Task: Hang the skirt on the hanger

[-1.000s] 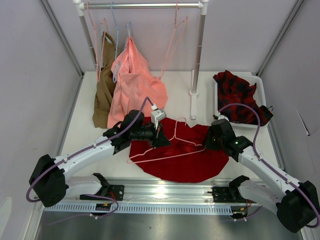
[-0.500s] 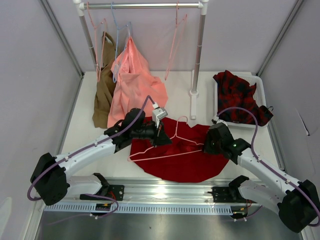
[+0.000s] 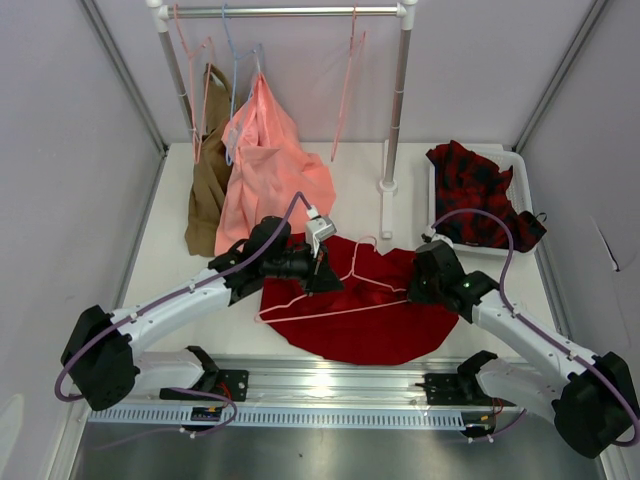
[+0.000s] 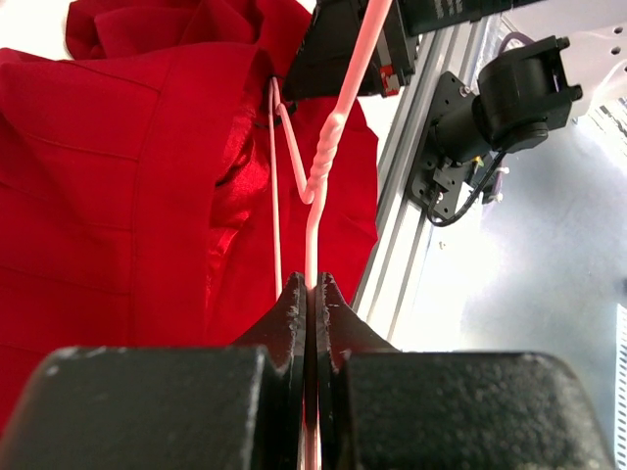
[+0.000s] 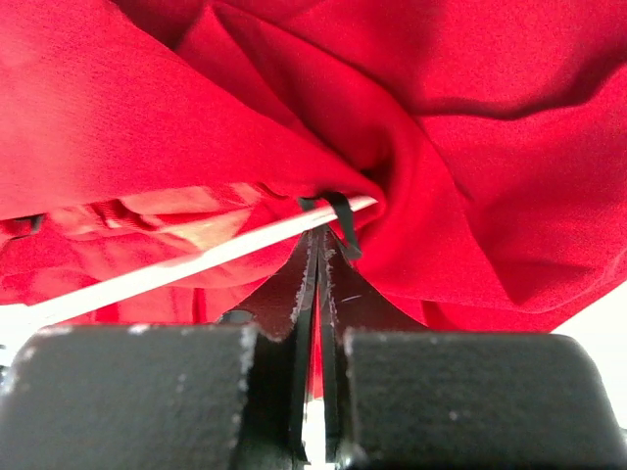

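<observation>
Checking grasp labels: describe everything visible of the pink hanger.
The hanger is thin pale-pink wire, triangular, with a twisted neck and a small hook. It sits over the deep-red skirt. The left gripper has its fingers shut on the wire close to the neck. The hanger's right end runs into folded skirt fabric, where the right gripper is shut; whether that grip includes the wire is unclear.

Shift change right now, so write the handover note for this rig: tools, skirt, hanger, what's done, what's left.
Tools: the left tool is shut on the hanger wire. The right tool is shut at a fold on the right edge of the skirt; whether it pinches fabric is unclear.
Things: the skirt lies spread on the table, with the hanger on top of it.
Done: hanger gripped.
Left: work the skirt onto the hanger.
</observation>
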Robot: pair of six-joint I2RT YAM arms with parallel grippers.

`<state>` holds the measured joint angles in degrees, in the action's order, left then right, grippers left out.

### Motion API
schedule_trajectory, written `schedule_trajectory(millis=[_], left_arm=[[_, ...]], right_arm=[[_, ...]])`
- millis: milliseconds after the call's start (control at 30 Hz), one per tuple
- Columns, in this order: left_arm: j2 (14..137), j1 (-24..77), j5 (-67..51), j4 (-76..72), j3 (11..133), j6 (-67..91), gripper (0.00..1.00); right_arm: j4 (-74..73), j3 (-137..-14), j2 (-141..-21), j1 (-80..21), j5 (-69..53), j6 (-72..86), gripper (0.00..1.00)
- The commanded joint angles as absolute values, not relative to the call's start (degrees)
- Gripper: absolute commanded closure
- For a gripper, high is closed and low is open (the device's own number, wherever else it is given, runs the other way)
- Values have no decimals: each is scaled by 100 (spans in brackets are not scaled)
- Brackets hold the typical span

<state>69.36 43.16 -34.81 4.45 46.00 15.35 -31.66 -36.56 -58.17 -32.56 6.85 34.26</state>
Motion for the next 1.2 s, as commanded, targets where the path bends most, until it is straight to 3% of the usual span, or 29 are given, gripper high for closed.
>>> schedule_trajectory(millis=[0, 333, 433, 667, 1167], left_arm=[[6838, 4359, -3823, 448, 4913, 1336, 100], [6899, 4280, -3850, 519, 4913, 1327, 100], [7005, 4254, -3797, 466, 4948, 1388, 100], [7102, 4087, -3832, 466, 5045, 1485, 100], [7145, 4069, -3929, 308, 4904, 1547, 100]], right_arm=[[-3111, -3964, -5792, -3322, 747, 3358, 100], [-3146, -4087, -5818, -3630, 720, 3463, 100], [-3286, -4043, -5809, -3656, 975, 3498, 93], [-3428, -3859, -5818, -3446, 1336, 3779, 65], [-2769, -3850, -6415, -2892, 1046, 3744, 66]])
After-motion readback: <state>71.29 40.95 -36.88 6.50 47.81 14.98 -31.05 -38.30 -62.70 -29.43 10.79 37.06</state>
